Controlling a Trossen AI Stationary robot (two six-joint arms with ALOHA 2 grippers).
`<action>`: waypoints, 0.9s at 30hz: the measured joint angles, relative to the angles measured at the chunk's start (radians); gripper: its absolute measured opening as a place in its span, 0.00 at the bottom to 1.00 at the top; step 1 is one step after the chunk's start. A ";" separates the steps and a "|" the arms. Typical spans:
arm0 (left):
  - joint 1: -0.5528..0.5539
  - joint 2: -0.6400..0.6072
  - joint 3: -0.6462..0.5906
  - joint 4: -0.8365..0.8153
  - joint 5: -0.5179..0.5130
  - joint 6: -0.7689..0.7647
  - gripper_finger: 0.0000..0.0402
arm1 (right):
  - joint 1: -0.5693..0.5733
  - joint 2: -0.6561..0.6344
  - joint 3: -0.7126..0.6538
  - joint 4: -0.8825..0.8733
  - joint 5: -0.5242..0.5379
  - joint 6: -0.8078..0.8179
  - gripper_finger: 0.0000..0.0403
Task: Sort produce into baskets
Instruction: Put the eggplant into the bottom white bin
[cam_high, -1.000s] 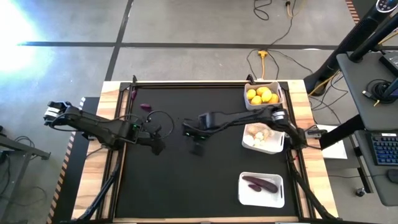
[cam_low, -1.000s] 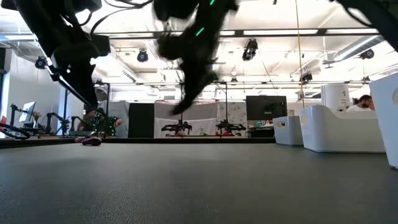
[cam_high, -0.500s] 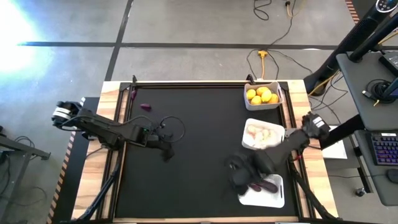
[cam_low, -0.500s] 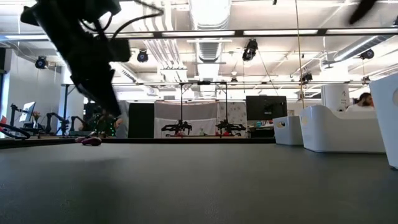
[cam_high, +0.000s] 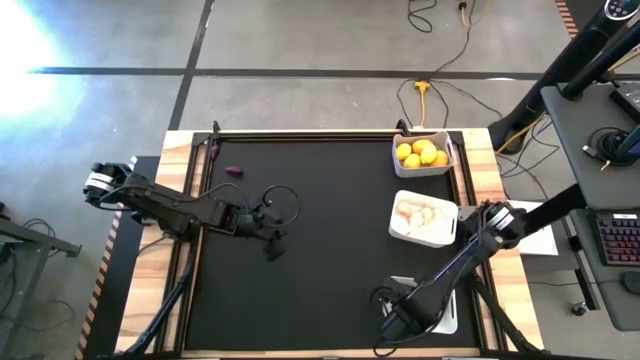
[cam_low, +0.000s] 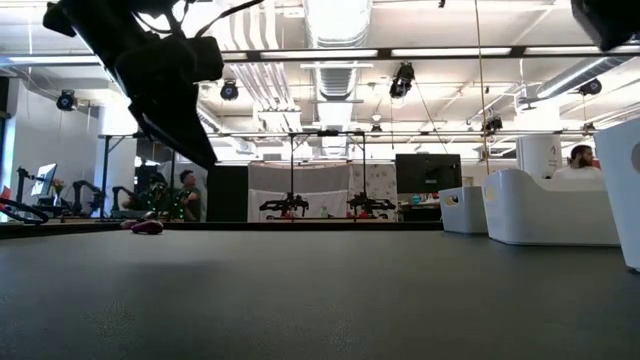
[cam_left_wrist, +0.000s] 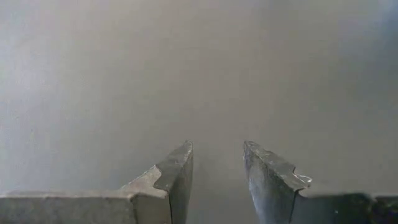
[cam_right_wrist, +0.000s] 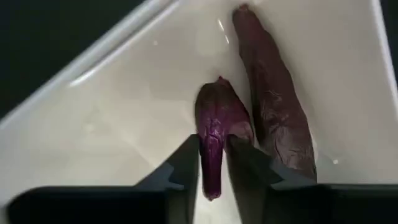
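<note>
The right tool (cam_right_wrist: 214, 163), two dark fingers on the right arm, is seen over the near white, shallow, rounded plastic basket (cam_right_wrist: 124, 99) at the surface's front right. A short, dark purple eggplant piece (cam_right_wrist: 217, 121) stands between the jaws, which lie close against its sides; whether the piece is clamped or just being let go cannot be told from the pictures.

Several things could go wrong from here. If the jaws part too little before the arm lifts, the purple piece could be dragged up on a finger and carried out of the basket. If it is dropped from a tilt, it could roll against the long, dark, wrinkled eggplant (cam_right_wrist: 273, 106) lying just beside it, or toward the basket's low wall. A low withdrawal could also catch the thin rim and shift the basket on the black surface (cam_high: 320, 230).

In relation to the tool, the purple piece sits directly between the fingers, its far end pointing away from the wrist, with the long eggplant touching or nearly touching it on one side.

The left tool (cam_left_wrist: 217, 171) hangs over bare surface near the middle left, its jaws apart and holding nothing. Two small purple bits lie near the surface's far left corner, well apart from both tools. The far basket (cam_high: 400, 170) holds round yellow lemons (cam_high: 422, 153); the middle basket (cam_high: 397, 226) holds whitish bulbs (cam_high: 420, 214).
</note>
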 joint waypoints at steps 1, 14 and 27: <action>0.000 0.000 0.000 -0.009 0.000 -0.010 0.31 | -0.005 0.001 -0.007 0.001 -0.007 0.001 0.21; 0.037 -0.042 0.000 -0.216 -0.011 0.045 0.31 | -0.101 -0.225 0.105 -0.083 0.194 -0.117 0.54; 0.252 -0.144 0.001 -0.404 -0.078 0.070 0.32 | -0.187 -0.352 0.119 0.033 0.878 -0.382 0.58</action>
